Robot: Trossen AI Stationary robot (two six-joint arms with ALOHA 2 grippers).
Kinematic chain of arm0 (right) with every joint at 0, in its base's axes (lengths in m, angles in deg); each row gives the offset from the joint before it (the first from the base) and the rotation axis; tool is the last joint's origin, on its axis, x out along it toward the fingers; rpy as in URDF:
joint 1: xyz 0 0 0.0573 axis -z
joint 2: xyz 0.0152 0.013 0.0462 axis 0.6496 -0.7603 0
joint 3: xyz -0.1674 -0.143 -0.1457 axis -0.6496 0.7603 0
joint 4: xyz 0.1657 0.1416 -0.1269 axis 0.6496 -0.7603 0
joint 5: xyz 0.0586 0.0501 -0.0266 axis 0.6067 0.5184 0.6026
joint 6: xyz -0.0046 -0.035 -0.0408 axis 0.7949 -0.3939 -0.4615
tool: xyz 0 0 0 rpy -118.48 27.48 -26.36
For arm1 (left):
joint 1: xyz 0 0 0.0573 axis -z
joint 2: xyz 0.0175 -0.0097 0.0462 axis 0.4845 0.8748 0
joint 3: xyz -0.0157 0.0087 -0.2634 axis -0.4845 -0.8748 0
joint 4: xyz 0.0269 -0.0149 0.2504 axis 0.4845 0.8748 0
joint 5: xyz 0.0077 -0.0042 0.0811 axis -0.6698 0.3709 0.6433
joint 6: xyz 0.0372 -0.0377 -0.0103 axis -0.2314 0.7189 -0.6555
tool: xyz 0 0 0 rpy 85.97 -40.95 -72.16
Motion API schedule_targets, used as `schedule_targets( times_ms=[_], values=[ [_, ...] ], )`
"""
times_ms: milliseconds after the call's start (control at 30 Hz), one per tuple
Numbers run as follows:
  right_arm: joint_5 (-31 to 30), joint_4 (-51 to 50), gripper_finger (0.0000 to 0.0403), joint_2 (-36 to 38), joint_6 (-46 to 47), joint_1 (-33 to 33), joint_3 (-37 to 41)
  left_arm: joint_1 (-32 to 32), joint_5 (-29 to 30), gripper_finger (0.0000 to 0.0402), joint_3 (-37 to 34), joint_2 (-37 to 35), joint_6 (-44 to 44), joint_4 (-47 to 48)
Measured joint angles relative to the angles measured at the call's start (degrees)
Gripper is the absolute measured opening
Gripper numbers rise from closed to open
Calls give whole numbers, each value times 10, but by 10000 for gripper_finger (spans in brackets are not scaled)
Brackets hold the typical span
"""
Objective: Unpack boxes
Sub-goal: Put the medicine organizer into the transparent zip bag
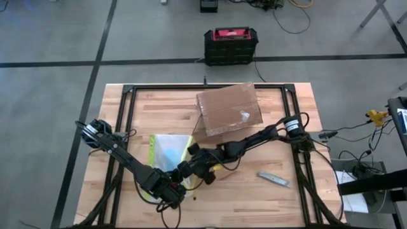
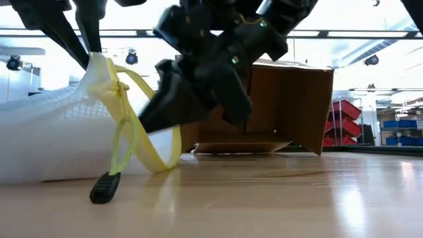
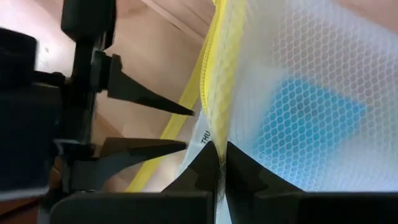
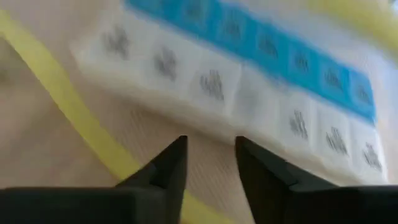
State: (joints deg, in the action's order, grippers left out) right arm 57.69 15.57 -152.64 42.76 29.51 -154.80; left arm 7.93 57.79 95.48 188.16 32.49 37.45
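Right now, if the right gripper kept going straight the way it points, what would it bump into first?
Most likely the white-and-blue compartment box inside the clear mesh pouch with the yellow-green edge. It lies just ahead of the right gripper, whose fingers stand slightly apart, though depth is hard to judge.

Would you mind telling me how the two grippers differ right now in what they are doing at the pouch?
The left gripper is shut on the pouch, pinching its yellow edge; the right gripper has its jaws apart with nothing between them. The left grips the pouch's rim, while the right points at the blue-and-white pack inside. Both work at the same pouch.
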Motion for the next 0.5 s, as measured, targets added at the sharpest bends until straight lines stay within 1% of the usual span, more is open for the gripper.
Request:
schedule_targets(
  times_ms=[67,133,200,300,367,500],
  values=[
    [18,23,60,-4,-8,0,-5,-1,-1,0,0,0,1,0],
    [20,22,24,-8,-12,0,-15,-1,0,0,0,0,12,-5],
    [19,-4,7,-7,-15,0,-17,-2,0,0,0,0,40,-6],
    [13,-51,16,0,-7,0,-16,-2,-1,0,0,0,89,-7],
    [-5,-73,23,14,8,-4,-16,-3,-1,2,0,0,105,-11],
    [-44,-129,36,31,21,-19,-17,-7,-1,26,-4,0,119,-28]
  ],
)
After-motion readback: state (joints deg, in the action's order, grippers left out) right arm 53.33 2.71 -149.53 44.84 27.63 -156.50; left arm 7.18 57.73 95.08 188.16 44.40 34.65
